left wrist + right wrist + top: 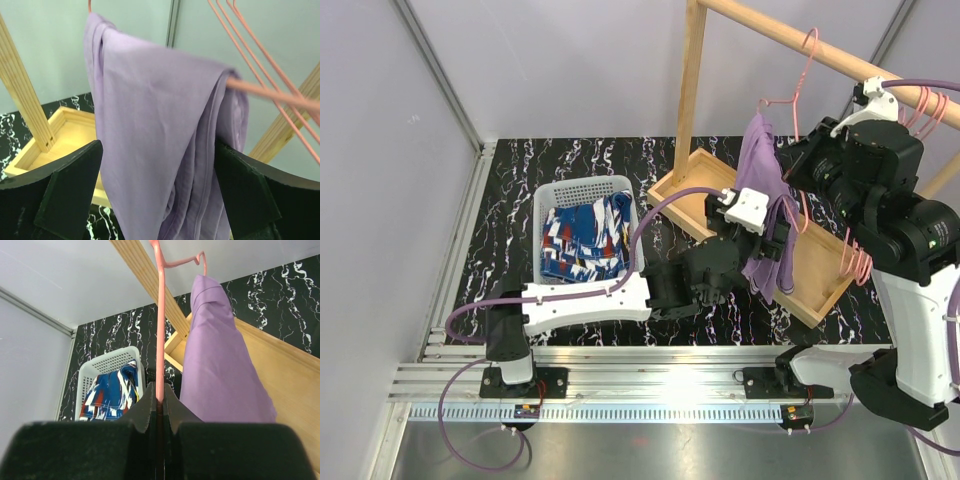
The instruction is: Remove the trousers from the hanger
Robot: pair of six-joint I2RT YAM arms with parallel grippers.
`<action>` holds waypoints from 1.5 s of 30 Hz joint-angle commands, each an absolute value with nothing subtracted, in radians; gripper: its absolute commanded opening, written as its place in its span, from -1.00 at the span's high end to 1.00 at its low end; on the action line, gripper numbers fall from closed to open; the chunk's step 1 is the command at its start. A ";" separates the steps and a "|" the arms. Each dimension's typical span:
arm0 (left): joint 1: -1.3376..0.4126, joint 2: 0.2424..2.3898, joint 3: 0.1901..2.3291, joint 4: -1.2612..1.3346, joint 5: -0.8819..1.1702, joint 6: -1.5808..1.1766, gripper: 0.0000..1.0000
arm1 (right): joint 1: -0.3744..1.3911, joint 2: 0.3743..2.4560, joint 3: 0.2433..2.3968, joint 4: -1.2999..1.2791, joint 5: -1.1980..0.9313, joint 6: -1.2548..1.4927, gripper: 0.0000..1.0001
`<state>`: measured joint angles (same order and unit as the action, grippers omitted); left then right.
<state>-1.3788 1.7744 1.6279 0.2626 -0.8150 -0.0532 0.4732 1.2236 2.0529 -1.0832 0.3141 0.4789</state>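
Observation:
Lilac trousers (758, 185) hang folded over the bar of a pink hanger (807, 70), above the wooden rack's tray. My right gripper (160, 399) is shut on the hanger's wire (160, 330), holding it up beside the cloth (220, 375). My left gripper (160, 200) is open, its jaws standing either side of the hanging trousers (155, 125). The right finger (250, 195) lies against the cloth and the left finger (70, 190) stands apart from it. The hanger's bar (270, 95) sticks out of the fold. Blue patterned trousers (585, 240) lie in the white basket (555, 192).
The wooden rack has an upright post (690, 90), a slanted top rail (790, 35) and a tray base (820, 270). More pink hangers (932, 110) hang on the rail by the right arm. The basket (102, 367) stands on the black marbled table (510, 200), left of the rack.

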 commanded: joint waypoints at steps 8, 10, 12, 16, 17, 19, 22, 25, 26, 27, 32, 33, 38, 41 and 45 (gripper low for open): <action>-1.341 1.787 1.695 0.336 -0.763 -0.011 -0.65 | 0.548 1.201 2.045 -0.971 0.356 0.492 1.00; -1.335 1.787 1.698 0.342 -0.744 -0.008 -0.50 | 0.555 1.203 2.043 -0.973 0.359 0.492 1.00; -1.332 1.786 1.698 0.347 -0.730 0.032 -0.37 | 0.561 1.201 2.045 -0.976 0.364 0.489 1.00; -1.330 1.773 1.686 0.363 -0.712 0.048 -0.04 | 0.563 1.198 2.052 -0.974 0.359 0.488 1.00; -1.328 1.772 1.680 0.367 -0.704 0.054 0.05 | 0.566 1.198 2.054 -0.973 0.359 0.489 1.00; -1.327 1.767 1.678 0.368 -0.692 0.060 0.13 | 0.568 1.200 2.054 -0.971 0.354 0.489 1.00; -1.327 1.764 1.674 0.370 -0.675 0.071 0.41 | 0.569 1.197 2.049 -0.969 0.356 0.489 1.00; -1.327 1.744 1.658 0.377 -0.678 0.072 1.00 | 0.571 1.195 2.046 -0.968 0.376 0.477 1.00; -1.327 1.735 1.652 0.377 -0.683 0.069 1.00 | 0.569 1.192 2.045 -0.974 0.382 0.468 1.00; -1.327 1.727 1.637 0.377 -0.684 0.069 1.00 | 0.569 1.187 2.033 -0.971 0.388 0.462 1.00; -1.327 1.642 1.595 0.414 -0.728 0.084 1.00 | 0.569 1.117 1.893 -0.902 0.374 0.439 1.00; -1.327 1.629 1.592 0.416 -0.735 0.089 1.00 | 0.569 1.089 1.832 -0.891 0.368 0.439 1.00; -1.327 1.565 1.595 0.460 -0.798 0.139 1.00 | 0.569 1.005 1.623 -0.816 0.269 0.494 1.00; -1.327 1.534 1.608 0.488 -0.818 0.182 1.00 | 0.571 0.954 1.500 -0.776 0.229 0.538 1.00; -1.327 1.503 1.634 0.492 -0.825 0.221 1.00 | 0.569 0.901 1.415 -0.770 0.224 0.571 1.00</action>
